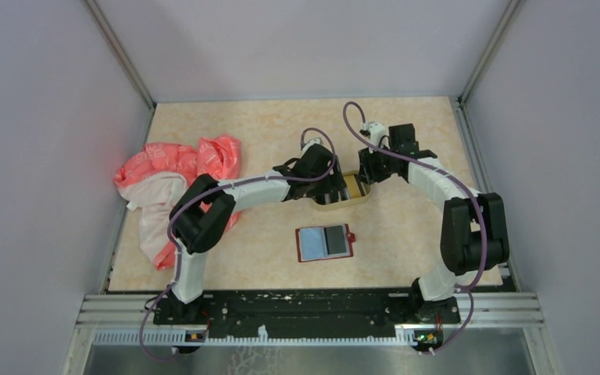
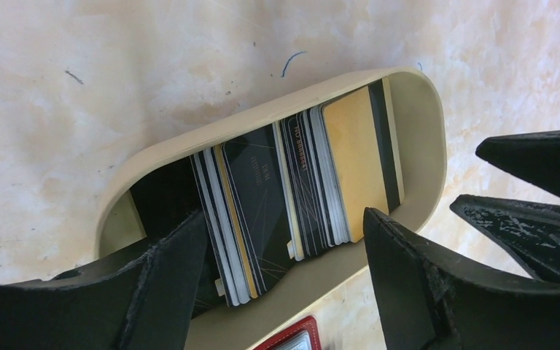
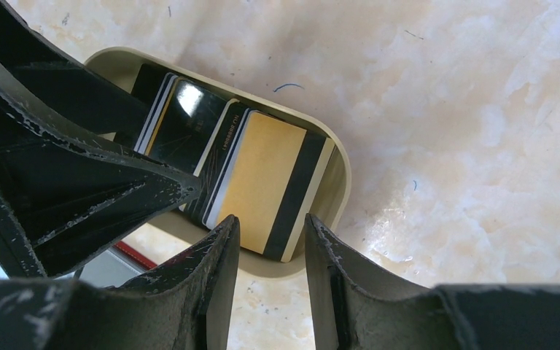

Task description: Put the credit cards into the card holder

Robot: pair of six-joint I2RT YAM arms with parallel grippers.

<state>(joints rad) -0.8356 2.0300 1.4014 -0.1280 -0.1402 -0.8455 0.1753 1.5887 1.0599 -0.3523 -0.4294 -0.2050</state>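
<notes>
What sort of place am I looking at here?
Probably a robotics lab test cell: a left arm and right arm mounted on a metal rail, with plain walls boxing in the tabletop.

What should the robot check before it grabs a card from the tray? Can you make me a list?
1. Left hand open wide: ok.
2. It straddles the cards in the tray: ok.
3. Only one card lined up: not ok, a whole stack.
4. Right hand steadying the tray: not ok, only hovering.
5. Card holder lying open: ok.
6. Free pocket in it: cannot tell.
</notes>
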